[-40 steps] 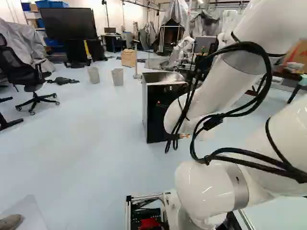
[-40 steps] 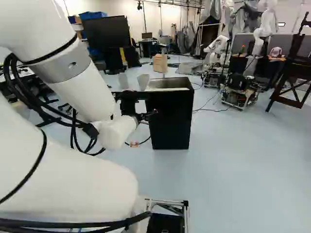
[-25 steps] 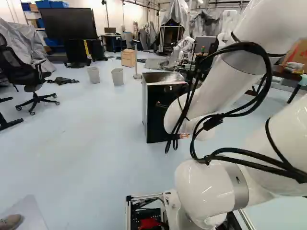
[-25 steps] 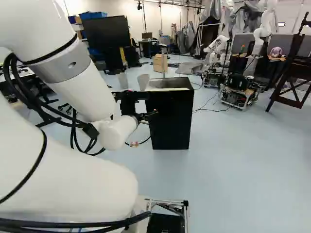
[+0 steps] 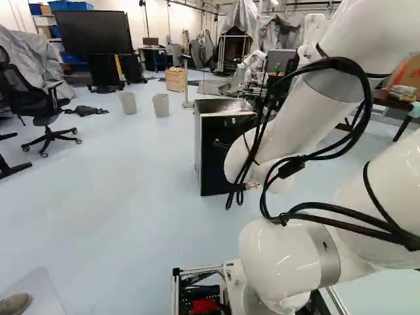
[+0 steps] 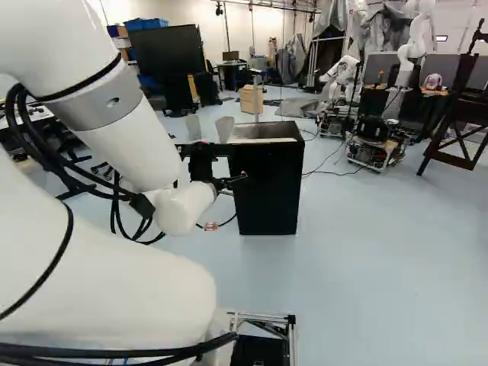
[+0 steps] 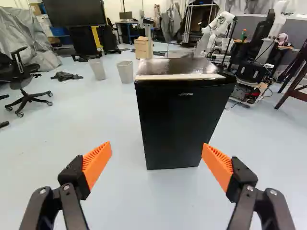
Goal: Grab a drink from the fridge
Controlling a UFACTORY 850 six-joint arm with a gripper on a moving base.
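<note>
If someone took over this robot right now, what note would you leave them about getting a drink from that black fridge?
Gripper: jaws wide open, holding nothing.
Black mini fridge: standing on the floor ahead of the gripper, its door seemingly shut. The jaws are not touching it.
Drink: none in sight; the pictures can't tell what is inside.
Done: the gripper faces the fridge.
Left: open the door, find a drink, close the jaws on it and bring it out.
</note>
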